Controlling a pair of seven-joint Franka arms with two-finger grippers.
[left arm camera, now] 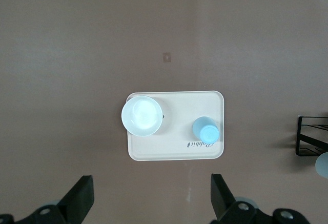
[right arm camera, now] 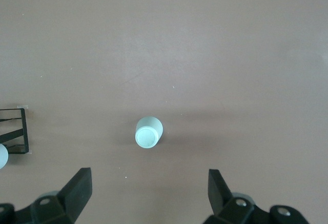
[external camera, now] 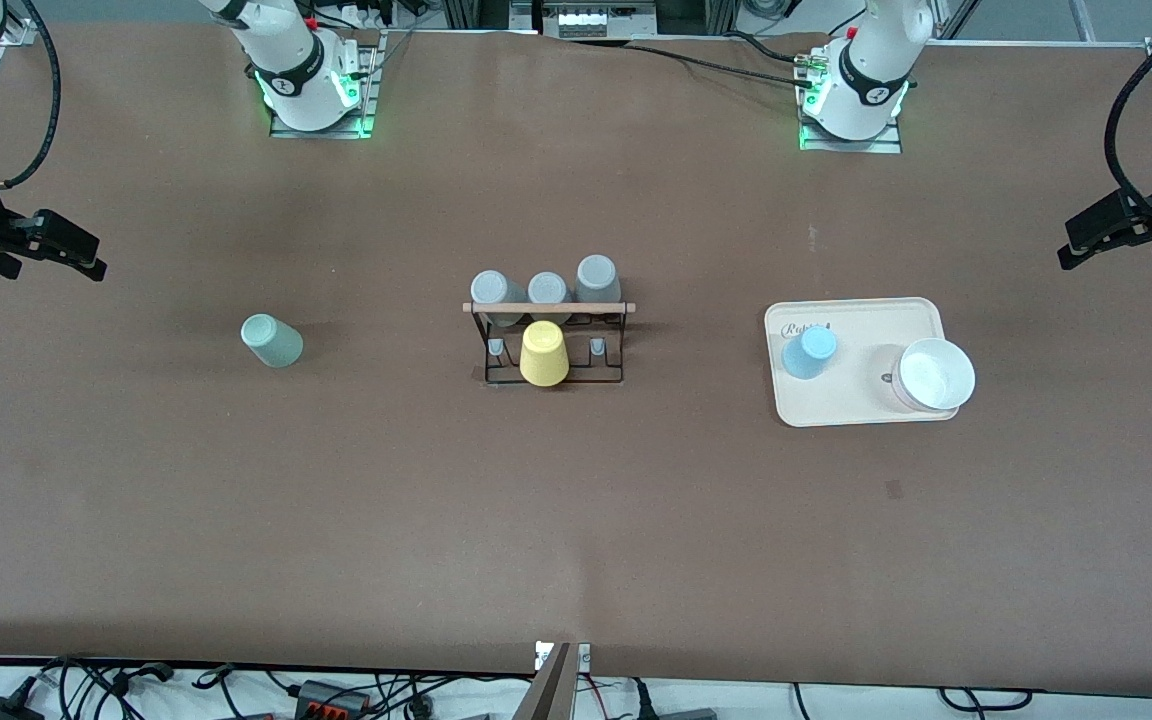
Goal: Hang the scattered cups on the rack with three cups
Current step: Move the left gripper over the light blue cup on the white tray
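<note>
Hovering with jaws wide and empty, the right gripper (right arm camera: 148, 193) hangs high above the upside-down mint-green cup (right arm camera: 148, 133), the left gripper (left arm camera: 151, 198) above the upside-down light blue cup (left arm camera: 206, 130).

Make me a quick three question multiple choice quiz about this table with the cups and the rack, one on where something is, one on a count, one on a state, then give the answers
1. Where is the light blue cup?
A. on the cream tray
B. on the rack
C. on the bare table

2. How many grey cups are on the rack?
A. one
B. two
C. three

3. What state is the right gripper in?
A. shut on a cup
B. open, holding nothing
C. shut, holding nothing

Answers: 1 A, it stands on the tray beside the white bowl. 2 C, three sit in a row, with the yellow cup nearer the front camera. 3 B, its fingers stand wide apart above the mint-green cup; the left gripper is likewise open over the tray.
</note>
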